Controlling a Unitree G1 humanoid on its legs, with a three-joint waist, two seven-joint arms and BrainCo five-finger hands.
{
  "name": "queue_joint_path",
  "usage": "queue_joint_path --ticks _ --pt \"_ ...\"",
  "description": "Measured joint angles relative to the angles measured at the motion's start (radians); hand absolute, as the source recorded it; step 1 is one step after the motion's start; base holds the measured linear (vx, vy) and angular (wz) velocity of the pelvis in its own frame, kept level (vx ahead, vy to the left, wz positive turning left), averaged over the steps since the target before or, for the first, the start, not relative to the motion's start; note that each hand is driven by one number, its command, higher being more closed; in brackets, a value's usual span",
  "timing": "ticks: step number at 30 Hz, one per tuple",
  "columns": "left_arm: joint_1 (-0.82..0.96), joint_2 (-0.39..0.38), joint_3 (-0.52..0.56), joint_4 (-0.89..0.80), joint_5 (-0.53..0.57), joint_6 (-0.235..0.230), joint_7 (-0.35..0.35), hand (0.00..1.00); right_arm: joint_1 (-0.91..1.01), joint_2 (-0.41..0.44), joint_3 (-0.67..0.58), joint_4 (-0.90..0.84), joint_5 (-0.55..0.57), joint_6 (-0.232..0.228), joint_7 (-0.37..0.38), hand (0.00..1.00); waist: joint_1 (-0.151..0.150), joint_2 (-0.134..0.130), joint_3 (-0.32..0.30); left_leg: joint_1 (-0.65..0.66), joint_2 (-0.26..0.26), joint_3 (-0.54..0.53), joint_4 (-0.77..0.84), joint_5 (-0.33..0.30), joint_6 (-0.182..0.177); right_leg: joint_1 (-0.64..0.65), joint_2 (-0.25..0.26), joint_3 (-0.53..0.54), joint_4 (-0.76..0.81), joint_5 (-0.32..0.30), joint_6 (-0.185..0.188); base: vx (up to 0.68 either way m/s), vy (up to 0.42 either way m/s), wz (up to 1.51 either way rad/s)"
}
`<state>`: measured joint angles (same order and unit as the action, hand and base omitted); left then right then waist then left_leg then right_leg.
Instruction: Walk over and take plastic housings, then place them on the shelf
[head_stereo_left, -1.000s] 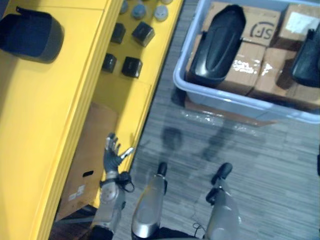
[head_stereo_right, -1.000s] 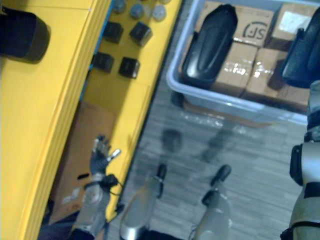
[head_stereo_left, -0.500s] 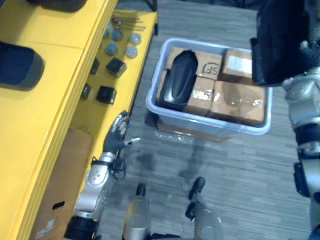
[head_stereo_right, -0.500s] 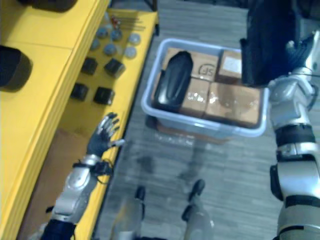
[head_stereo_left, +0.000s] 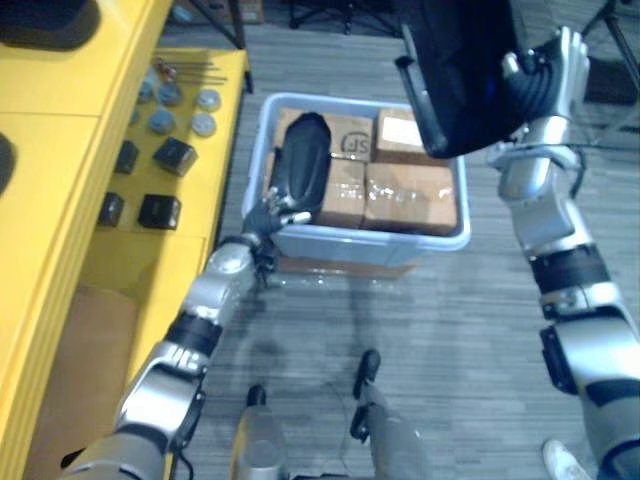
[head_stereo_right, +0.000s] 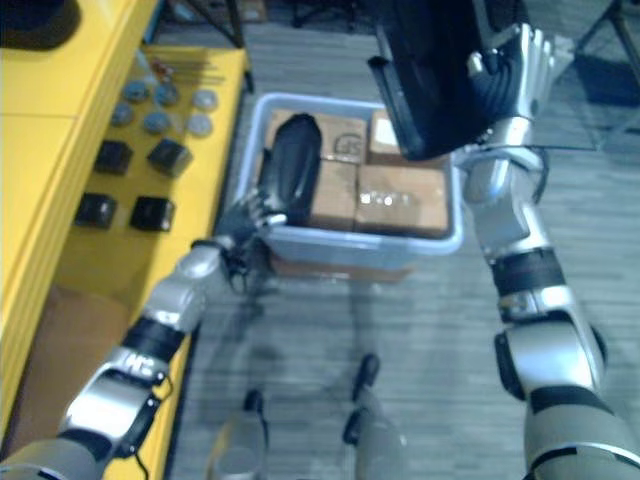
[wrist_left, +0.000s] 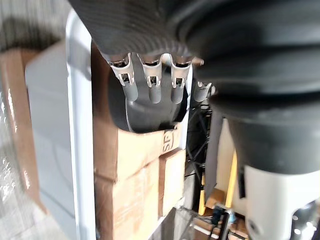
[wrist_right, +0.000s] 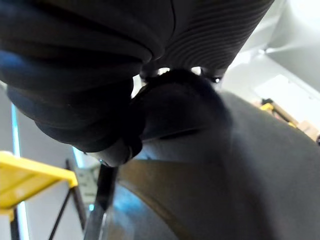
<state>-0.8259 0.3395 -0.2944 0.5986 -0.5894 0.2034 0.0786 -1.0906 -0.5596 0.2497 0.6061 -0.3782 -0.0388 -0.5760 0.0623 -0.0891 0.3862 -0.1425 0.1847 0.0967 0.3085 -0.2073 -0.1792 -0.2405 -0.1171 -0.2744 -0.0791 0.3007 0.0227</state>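
Observation:
A long black plastic housing (head_stereo_left: 303, 165) lies on cardboard boxes at the left end of a grey bin (head_stereo_left: 400, 243) on the floor. My left hand (head_stereo_left: 266, 213) is at the bin's near left corner, open. Its straight fingers (wrist_left: 150, 87) reach over the rim and are above the end of that housing (wrist_left: 145, 117). A second, larger black housing (head_stereo_left: 455, 70) hangs high above the bin's right half. My right hand (head_stereo_left: 545, 85) is shut on that housing's right edge, and its dark curved shell (wrist_right: 225, 165) shows close in the right wrist view.
A yellow shelf unit (head_stereo_left: 60, 200) runs along the left. Its lower board carries small black blocks (head_stereo_left: 160, 210) and grey round caps (head_stereo_left: 185, 100). Another dark housing (head_stereo_left: 40, 15) lies on its top. Several cardboard boxes (head_stereo_left: 400, 195) fill the bin. Grey floor lies in front of the bin.
The camera has swung toward the bin. My left hand went from beside the yellow shelf to the bin's corner and the housing. My right hand has lifted the larger housing higher.

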Motion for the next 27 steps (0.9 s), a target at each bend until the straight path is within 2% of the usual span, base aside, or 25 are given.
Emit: queue_joint_path --ticks 2,9,11,14,19,20,24,27 --pt "-0.049 -0.028 -0.004 0.042 -0.081 0.018 0.010 0.00 -0.061 0.011 0.019 0.012 0.000 -0.008 0.000 1.00 -0.018 0.000 0.020 -0.002 0.001 0.004 0.000 0.000 -0.001 -0.003 0.002 0.003 0.000 0.004 -0.002 0.02 -0.010 -0.06" --pt "-0.138 -0.103 -0.038 0.065 -0.363 0.012 0.029 0.00 -0.140 0.033 0.044 0.040 -0.019 -0.068 -0.017 1.00 -0.022 0.001 0.059 -0.019 -0.005 0.012 0.007 0.000 -0.001 -0.022 -0.002 0.013 0.000 0.011 0.004 0.00 0.000 -0.01" --pt "-0.155 -0.118 -0.041 0.097 -0.459 -0.019 0.029 0.00 -0.143 0.054 0.078 0.048 -0.030 -0.088 -0.017 1.00 -0.026 0.002 0.059 -0.025 -0.004 0.015 0.009 0.000 -0.001 -0.029 -0.002 0.017 0.000 0.012 0.004 0.01 -0.003 -0.04" --pt "-0.160 -0.133 -0.044 0.100 -0.518 -0.051 0.027 0.00 -0.143 0.070 0.106 0.059 -0.038 -0.100 -0.017 1.00 -0.027 0.003 0.060 -0.025 -0.006 0.020 0.013 0.000 0.000 -0.030 -0.003 0.027 0.000 0.013 0.006 0.01 0.005 -0.03" --pt "-0.183 -0.162 -0.071 0.100 -0.638 -0.142 0.025 0.00 -0.145 0.099 0.127 0.072 -0.038 -0.114 -0.018 1.00 -0.028 0.010 0.064 -0.033 -0.010 0.020 0.022 -0.003 0.002 -0.034 -0.003 0.031 0.000 0.017 0.009 -0.01 -0.006 -0.01" --pt "-0.188 -0.163 -0.072 0.100 -0.653 -0.150 0.024 0.00 -0.146 0.100 0.133 0.073 -0.038 -0.116 -0.017 1.00 -0.028 0.010 0.064 -0.036 -0.010 0.021 0.024 -0.004 0.002 -0.037 -0.003 0.032 0.000 0.018 0.009 -0.04 -0.006 -0.04" --pt "-0.218 -0.192 -0.071 0.102 -0.670 -0.232 0.027 0.00 -0.147 0.115 0.139 0.079 -0.038 -0.144 -0.017 1.00 -0.030 0.029 0.076 -0.050 -0.009 0.020 0.051 -0.013 0.005 -0.040 -0.002 0.033 0.000 0.022 0.007 -0.02 0.002 -0.02" --pt "-0.225 -0.201 -0.072 0.107 -0.694 -0.294 0.032 0.00 -0.147 0.142 0.155 0.081 -0.038 -0.154 -0.017 1.00 -0.044 0.030 0.077 -0.051 -0.009 0.021 0.051 -0.013 0.005 -0.043 -0.002 0.034 0.000 0.025 0.007 0.00 0.000 0.00"
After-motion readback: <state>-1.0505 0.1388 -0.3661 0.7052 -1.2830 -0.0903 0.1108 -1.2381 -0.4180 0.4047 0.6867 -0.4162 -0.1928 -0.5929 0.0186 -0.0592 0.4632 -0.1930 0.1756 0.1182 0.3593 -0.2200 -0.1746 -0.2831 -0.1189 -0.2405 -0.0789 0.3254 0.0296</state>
